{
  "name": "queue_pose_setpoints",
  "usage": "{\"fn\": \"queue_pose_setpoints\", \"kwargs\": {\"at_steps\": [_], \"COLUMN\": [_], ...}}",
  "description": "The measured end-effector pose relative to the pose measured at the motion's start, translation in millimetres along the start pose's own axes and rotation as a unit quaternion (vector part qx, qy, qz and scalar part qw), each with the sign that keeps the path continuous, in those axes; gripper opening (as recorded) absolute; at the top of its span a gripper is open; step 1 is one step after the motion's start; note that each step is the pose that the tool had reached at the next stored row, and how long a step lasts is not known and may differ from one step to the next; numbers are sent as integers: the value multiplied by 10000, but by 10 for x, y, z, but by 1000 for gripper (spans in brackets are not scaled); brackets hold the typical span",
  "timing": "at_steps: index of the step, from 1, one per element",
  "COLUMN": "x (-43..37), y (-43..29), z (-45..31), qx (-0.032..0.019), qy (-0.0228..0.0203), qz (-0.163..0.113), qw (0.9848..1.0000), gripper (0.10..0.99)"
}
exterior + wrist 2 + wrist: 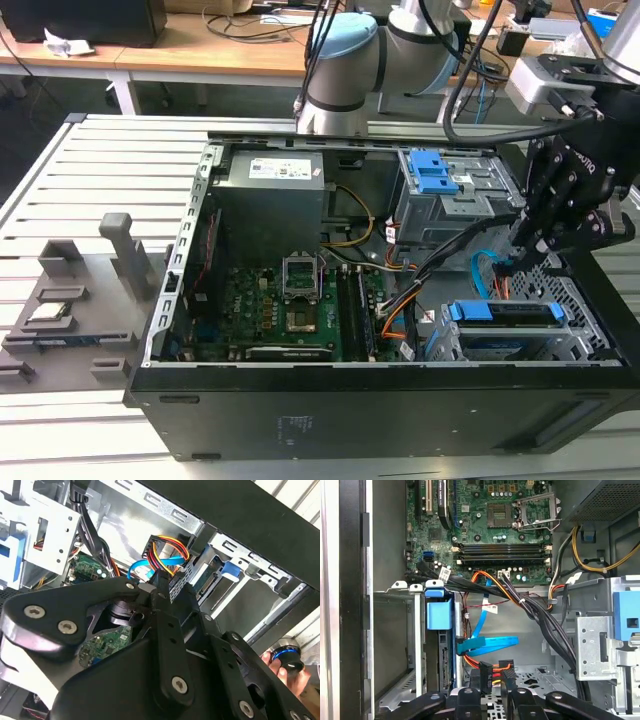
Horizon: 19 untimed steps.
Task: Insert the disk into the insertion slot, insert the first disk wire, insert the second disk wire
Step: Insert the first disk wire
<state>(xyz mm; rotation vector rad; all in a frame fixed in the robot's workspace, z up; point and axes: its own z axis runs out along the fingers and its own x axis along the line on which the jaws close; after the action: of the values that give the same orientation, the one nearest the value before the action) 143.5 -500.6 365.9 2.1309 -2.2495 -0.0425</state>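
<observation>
Disk: the disk (505,313) sits in its blue carrier inside the insertion slot (580,340), at the corner of the open computer case (330,410) on the exterior view's right. In the first wrist view it stands edge-on, with its connector edge facing the free space where the cables run.

Jaws: the gripper (152,587) reaches down into the case just beside the disk's rear edge. Its jaws are drawn in on the black plug of the first disk wire (167,550), the red, orange and yellow bundle. The hold seems meant to keep the plug square to the disk's socket.

Plug position: close to the disk's rear edge. I cannot tell whether it is seated.

Second disk wire: the second disk wire (492,644), flat and light blue, curves up from the motherboard (495,530). Its plug lies against the disk's edge and looks connected.

Thick black cables: the black cables (540,615) pass beside the work area, apart from the jaws.

Other cage: the grey cage with blue tabs (450,195) stands untouched.

Worktop: the slatted worktop (100,160) carries the case.
</observation>
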Motion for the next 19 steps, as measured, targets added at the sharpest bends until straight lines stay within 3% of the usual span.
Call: {"fn": "queue_pose_setpoints", "kwargs": {"at_steps": [3, 5, 11, 13, 16, 18, 19], "x": [-1, 0, -1, -1, 0, 37, 111], "y": [-4, -5, -5, -5, -5, -8, -12], "z": [92, 115, 114, 114, 114, 115, 116], "qx": [3, 6, 6, 6, 6, 6, 7], "qy": [61, 115, 119, 120, 122, 123, 128], "qz": [3, 6, 6, 6, 6, 5, 6], "qw": [10000, 9999, 9999, 9999, 9999, 9999, 9999], "gripper": [302, 302, 286, 169, 169, 169, 169]}}
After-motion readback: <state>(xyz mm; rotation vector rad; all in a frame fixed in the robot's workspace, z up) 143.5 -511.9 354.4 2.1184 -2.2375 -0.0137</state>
